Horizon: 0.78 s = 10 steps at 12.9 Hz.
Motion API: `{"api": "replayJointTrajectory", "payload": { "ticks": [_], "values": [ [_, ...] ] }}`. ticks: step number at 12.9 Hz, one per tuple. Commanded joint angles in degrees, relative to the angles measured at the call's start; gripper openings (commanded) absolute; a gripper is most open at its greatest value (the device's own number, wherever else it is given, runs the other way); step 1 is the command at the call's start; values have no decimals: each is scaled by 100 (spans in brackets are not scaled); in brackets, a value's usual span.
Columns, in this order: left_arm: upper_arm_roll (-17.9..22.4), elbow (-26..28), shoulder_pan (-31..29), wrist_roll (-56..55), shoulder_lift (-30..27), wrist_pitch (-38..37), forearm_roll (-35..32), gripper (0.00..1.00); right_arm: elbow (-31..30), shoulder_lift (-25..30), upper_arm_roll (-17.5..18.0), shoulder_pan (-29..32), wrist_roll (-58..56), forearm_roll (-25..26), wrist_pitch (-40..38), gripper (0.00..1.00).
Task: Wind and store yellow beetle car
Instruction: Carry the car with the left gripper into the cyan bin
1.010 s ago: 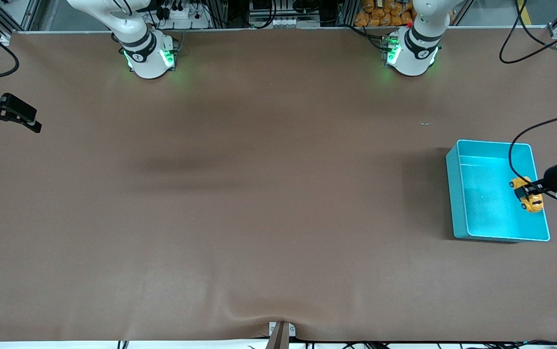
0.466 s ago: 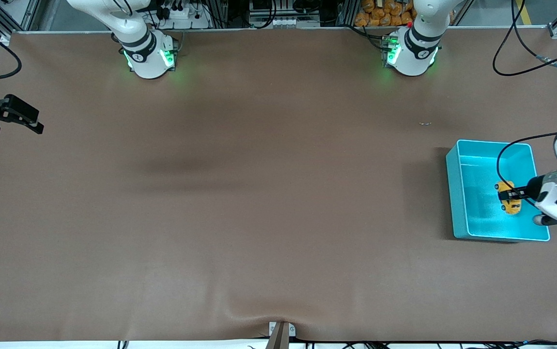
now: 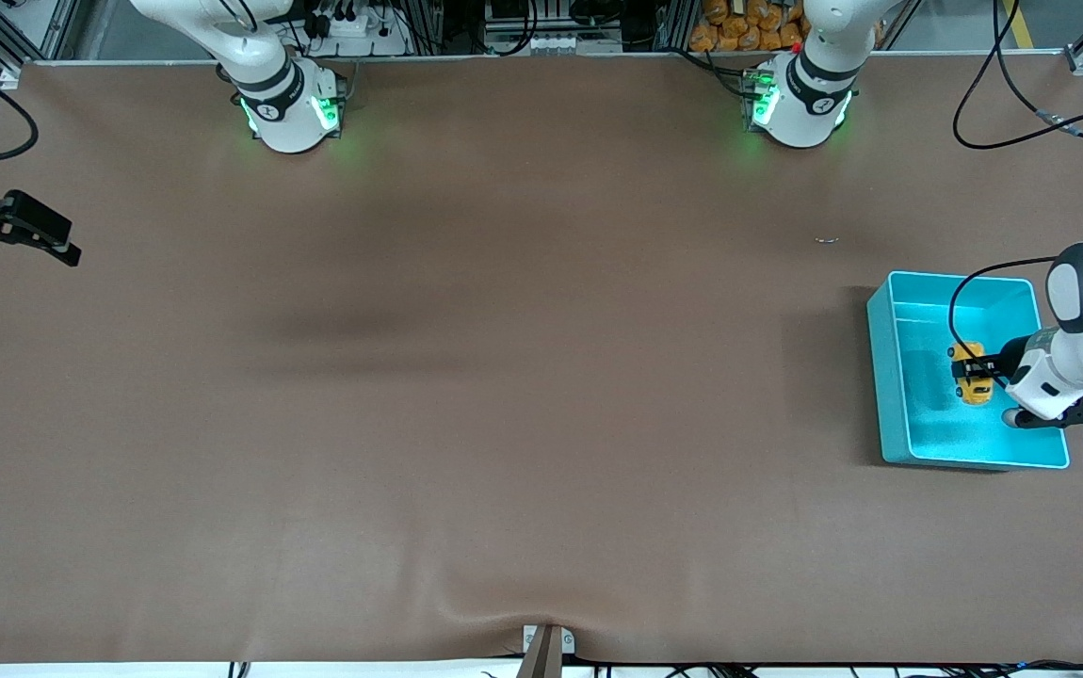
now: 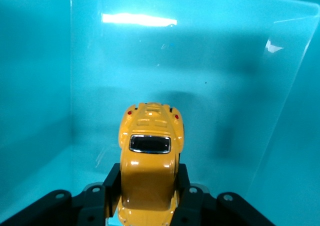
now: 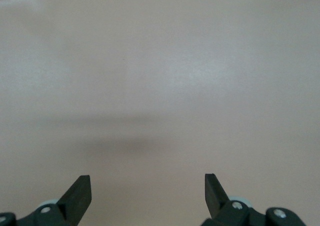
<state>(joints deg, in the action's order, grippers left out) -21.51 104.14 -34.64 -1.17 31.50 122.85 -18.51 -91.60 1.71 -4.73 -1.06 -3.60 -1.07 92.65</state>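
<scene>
The yellow beetle car (image 3: 974,380) is a tiny yellow-orange toy with dark windows. My left gripper (image 3: 968,370) is shut on it and holds it inside the turquoise bin (image 3: 886,377), low over the bin's floor. In the left wrist view the car (image 4: 149,161) sits between the two black fingers (image 4: 111,183), with the bin's walls (image 4: 35,75) all around. My right gripper (image 3: 63,243) is open and empty over the table at the right arm's end, and it waits there; its wrist view shows the spread fingertips (image 5: 80,193) over bare brown mat.
The brown mat (image 3: 504,377) covers the table. The bin stands at the left arm's end. A black cable (image 3: 961,301) loops from the left wrist over the bin. A small clamp (image 3: 546,645) sits at the table's near edge.
My left gripper has carried the car across the bin, away from the table's end wall and toward the bin's middle, and lower. The right gripper has barely moved.
</scene>
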Motion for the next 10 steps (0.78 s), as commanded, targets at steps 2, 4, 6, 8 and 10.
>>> {"api": "replayJointTrajectory", "payload": {
  "ticks": [2, 4, 6, 8, 10],
  "values": [
    [-29, 150, -34, -33, 155, 511, -336, 0, 81, -135, 33, 150, 35, 107, 157, 100],
    [-29, 142, -25, -33, 216, 591, -443, 0, 72, -127, 33, 150, 35, 89, 96, 100],
    [-29, 142, -25, -33, 208, 609, -443, 0, 72, -92, 33, 150, 0, 72, 60, 100],
    [-29, 142, -25, -33, 182, 609, -443, 0, 81, -74, 42, 142, -9, 54, -10, 100],
    [-37, 177, -25, -33, 129, 609, -443, 0, 81, -30, 51, 133, 0, 45, -106, 100]
  ]
}}
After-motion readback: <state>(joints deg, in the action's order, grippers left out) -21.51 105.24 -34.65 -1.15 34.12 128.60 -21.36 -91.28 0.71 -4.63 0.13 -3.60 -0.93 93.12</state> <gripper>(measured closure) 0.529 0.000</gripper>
